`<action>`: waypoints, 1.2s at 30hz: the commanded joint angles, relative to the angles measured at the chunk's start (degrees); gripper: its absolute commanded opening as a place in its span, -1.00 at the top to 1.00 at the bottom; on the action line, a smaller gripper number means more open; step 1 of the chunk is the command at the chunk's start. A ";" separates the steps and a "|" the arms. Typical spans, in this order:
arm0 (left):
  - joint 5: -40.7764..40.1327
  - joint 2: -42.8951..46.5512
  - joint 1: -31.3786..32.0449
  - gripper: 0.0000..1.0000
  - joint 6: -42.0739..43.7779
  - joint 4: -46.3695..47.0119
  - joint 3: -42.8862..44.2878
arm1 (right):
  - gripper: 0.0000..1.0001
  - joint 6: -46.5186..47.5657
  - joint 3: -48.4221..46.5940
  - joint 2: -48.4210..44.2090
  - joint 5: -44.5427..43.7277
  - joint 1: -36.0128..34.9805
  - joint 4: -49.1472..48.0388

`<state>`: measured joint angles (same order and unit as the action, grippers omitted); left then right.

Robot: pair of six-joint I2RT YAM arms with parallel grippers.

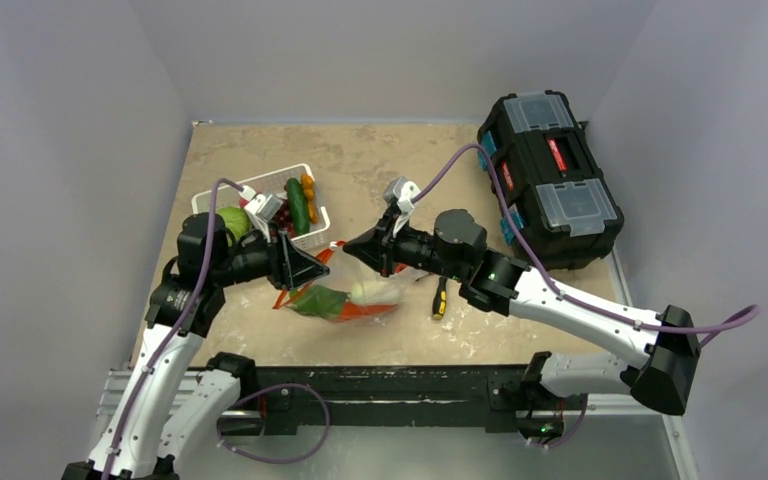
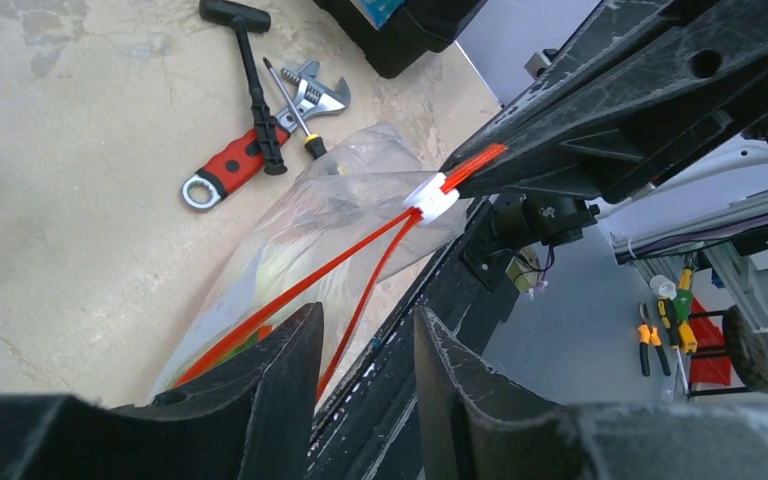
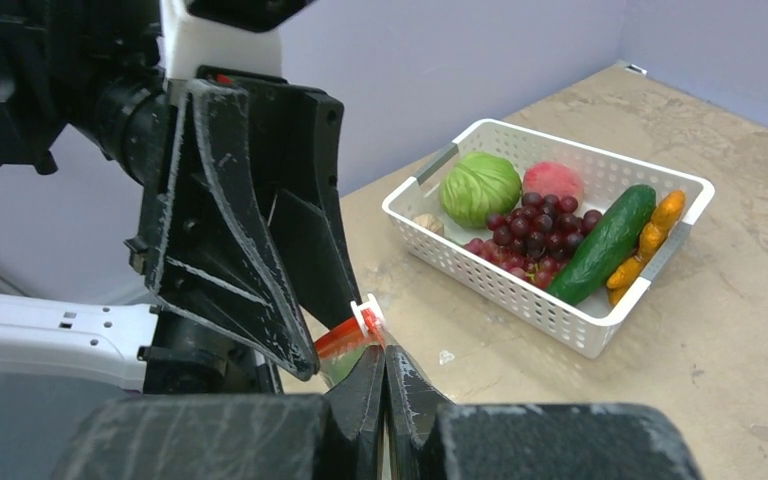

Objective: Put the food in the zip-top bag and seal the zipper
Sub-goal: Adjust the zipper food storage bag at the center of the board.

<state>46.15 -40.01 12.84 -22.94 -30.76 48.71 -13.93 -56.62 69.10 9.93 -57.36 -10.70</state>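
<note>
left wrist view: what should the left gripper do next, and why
Probably close the left gripper on the zipper: its fingers are apart with a red strand running between them, while the right gripper pinches the end past the white slider.

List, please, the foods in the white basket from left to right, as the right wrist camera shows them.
green cabbage → pink peach → green cucumber → orange carrot. The grapes are left out: they spread below both the cabbage and the peach.
</note>
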 commanded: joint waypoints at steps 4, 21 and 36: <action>2.36 -2.12 0.17 0.30 -1.50 4.31 -1.50 | 1.00 -0.55 -3.44 -0.69 1.14 -0.12 -1.83; 8.26 0.85 0.17 1.00 4.86 8.20 -3.34 | 0.16 9.19 -10.89 3.85 9.90 0.20 14.60; 10.12 -0.26 0.17 1.00 7.32 3.53 -2.50 | 1.00 7.09 -8.62 3.95 20.31 3.75 5.28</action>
<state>56.16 -40.27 12.84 -16.40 -26.83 45.19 -6.42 -65.17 75.77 27.86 -53.98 -0.25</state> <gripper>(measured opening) 0.008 0.007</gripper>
